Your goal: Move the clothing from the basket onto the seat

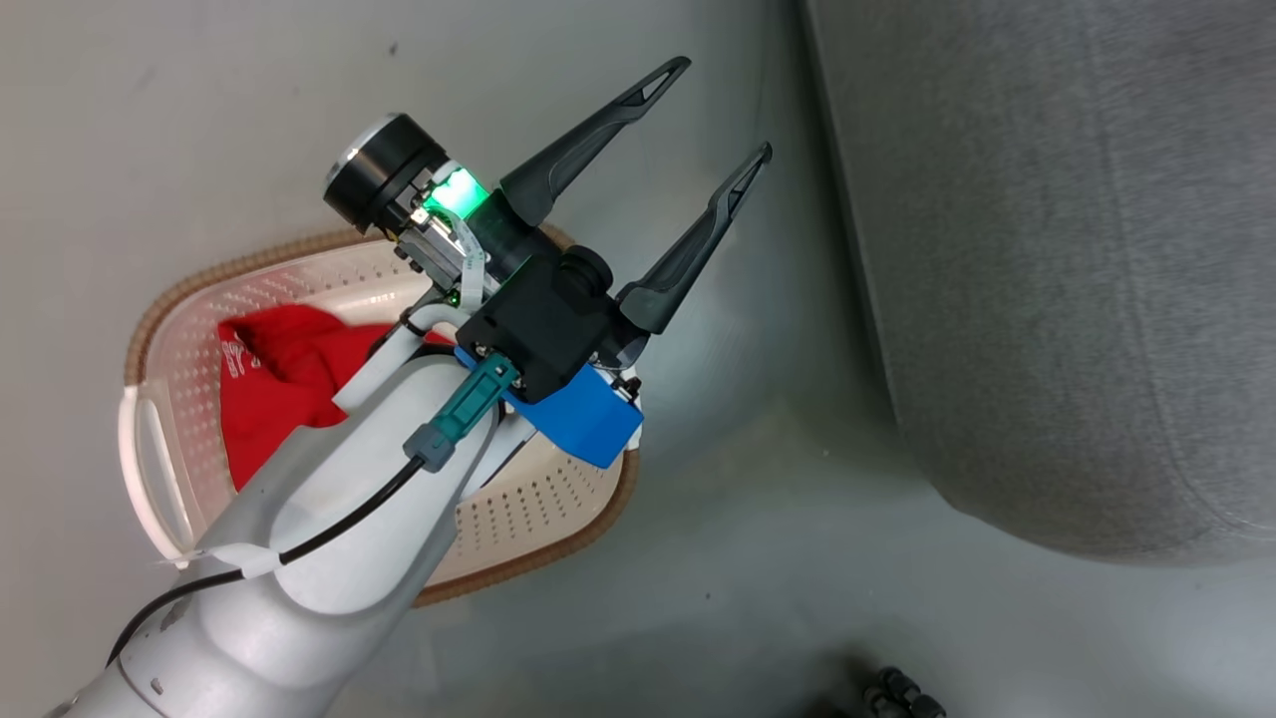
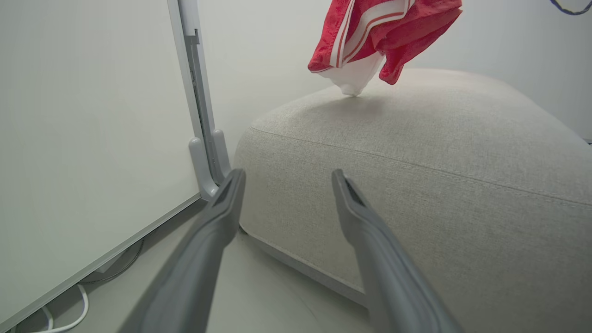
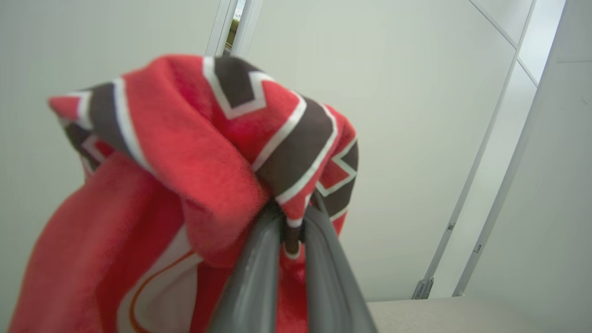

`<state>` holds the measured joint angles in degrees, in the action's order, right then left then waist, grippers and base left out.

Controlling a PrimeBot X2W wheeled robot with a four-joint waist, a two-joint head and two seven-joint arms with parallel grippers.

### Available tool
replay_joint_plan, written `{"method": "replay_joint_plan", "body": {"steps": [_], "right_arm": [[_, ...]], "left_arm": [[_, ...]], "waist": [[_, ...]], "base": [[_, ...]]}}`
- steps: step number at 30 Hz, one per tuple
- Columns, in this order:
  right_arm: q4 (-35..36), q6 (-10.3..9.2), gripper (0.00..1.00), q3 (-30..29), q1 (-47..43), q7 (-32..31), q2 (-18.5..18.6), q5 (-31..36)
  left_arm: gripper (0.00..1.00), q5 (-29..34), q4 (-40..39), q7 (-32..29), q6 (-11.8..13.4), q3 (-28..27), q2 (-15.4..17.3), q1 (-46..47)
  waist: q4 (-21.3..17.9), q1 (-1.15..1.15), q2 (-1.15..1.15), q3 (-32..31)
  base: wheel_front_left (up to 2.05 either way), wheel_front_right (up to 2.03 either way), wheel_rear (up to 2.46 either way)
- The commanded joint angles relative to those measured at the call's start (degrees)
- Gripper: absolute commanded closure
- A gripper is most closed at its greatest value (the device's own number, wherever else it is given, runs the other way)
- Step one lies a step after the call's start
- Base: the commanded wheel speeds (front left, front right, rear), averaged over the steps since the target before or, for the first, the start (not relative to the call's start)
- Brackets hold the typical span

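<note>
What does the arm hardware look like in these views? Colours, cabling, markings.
Left gripper: two long dark tapered fingers with slotted tips, black wrist block, blue bracket, green lit ring. Pale grey forearm carries a black cable with a teal connector. Right gripper: smooth dark grey fingers.

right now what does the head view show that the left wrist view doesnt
Head view's own: the basket on the floor with a red garment lying in it, partly behind the left forearm. Left wrist view's own: red shorts with white stripes hanging over the sofa top, and a white panel in a metal frame. Shared: the open left gripper, holding nothing, and the grey sofa.
</note>
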<state>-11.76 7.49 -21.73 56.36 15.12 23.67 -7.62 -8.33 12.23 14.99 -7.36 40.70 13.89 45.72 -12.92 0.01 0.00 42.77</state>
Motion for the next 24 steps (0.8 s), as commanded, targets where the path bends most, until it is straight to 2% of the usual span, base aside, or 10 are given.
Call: {"method": "replay_joint_plan", "body": {"steps": [1,6,12,16,17,18,24], "right_arm": [[-2.86,0.01,1.0,-1.59,0.91,0.06,1.44,0.05],[-13.05,0.01,1.0,-2.61,-0.37,0.06,2.3,1.43],[-26.37,0.01,1.0,-1.48,-0.27,0.05,0.17,1.21],[-30.92,0.01,1.0,-0.36,0.38,0.06,-0.35,1.06],[-30.81,0.01,0.93,-0.6,0.29,0.06,-0.25,1.19],[-30.37,0.01,0.0,-0.95,-0.06,0.06,-0.33,1.09],[-25.66,0.01,0.0,-2.5,-5.52,0.06,-1.76,1.21]], "left_arm": [[0.0,0.43,-0.35,0.3,0.17,-0.15,0.36,1.05],[0.0,0.76,-0.7,0.3,0.15,-0.02,0.94,1.39],[0.0,0.6,-0.66,0.3,0.17,-0.07,1.06,1.42],[0.0,0.71,-0.39,0.3,0.2,0.09,0.93,1.34],[0.0,0.73,-0.41,0.3,0.21,0.09,0.88,1.3],[0.0,0.66,-0.33,0.3,0.2,0.08,0.8,1.19],[0.0,-0.12,-0.01,0.3,0.36,-0.19,-0.2,-0.81]], "waist": [[1.22,-0.01,0.0,3.92],[1.53,-0.01,0.0,5.12],[1.66,-0.01,0.0,5.28],[1.55,-0.01,0.0,4.6],[1.52,-0.01,0.0,4.24],[1.51,-0.01,0.0,3.79],[1.71,-0.01,0.0,-0.43]], "base": [[0.0,0.0,0.0],[0.0,0.0,0.0],[0.0,0.0,0.0],[0.0,0.0,0.0],[0.0,0.0,0.0],[0.0,0.0,0.0],[0.0,0.0,0.0]]}}
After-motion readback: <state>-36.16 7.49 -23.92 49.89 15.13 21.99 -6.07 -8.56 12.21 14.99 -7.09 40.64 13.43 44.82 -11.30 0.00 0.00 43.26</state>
